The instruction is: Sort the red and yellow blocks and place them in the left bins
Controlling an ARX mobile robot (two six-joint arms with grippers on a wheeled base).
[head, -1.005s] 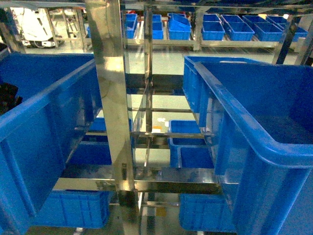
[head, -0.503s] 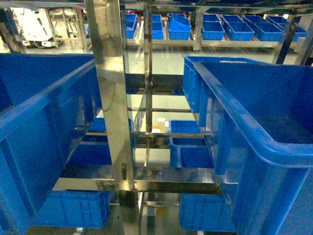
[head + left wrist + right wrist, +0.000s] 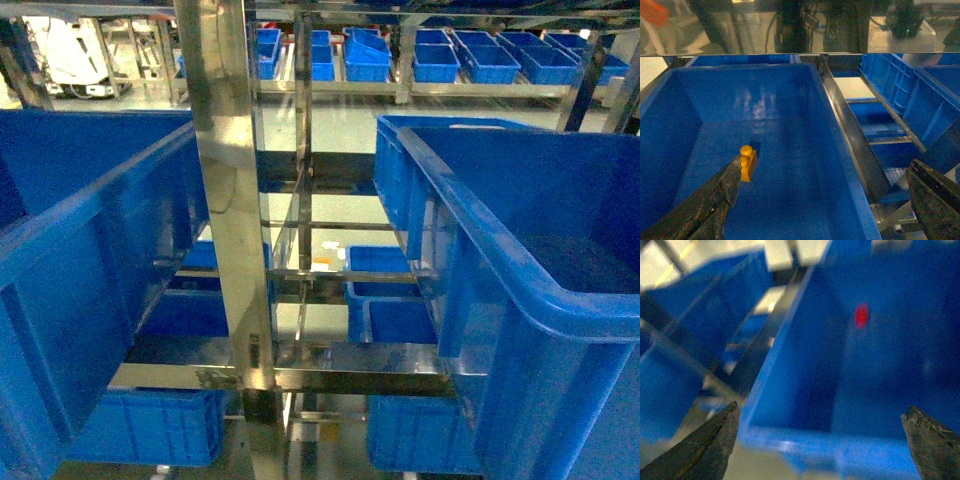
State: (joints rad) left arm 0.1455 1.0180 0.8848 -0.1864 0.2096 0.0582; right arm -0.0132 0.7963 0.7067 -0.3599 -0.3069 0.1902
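The orange-yellow block lies on the floor of a deep blue bin, close to the left finger of my left gripper. That gripper hangs open above the bin with nothing between its fingers. In the blurred right wrist view the red block rests inside a blue bin; my right gripper is open and empty above its near rim. The head view shows the left bin but neither gripper and neither block.
A shiny steel rack post stands between the left bin and a big blue crate on the right. More blue crates sit on lower shelves and on far racks. A steel rail runs beside the bin.
A dark part of the left arm at the far left edge of the head view one second ago has gone out of that view. The bins have not moved.
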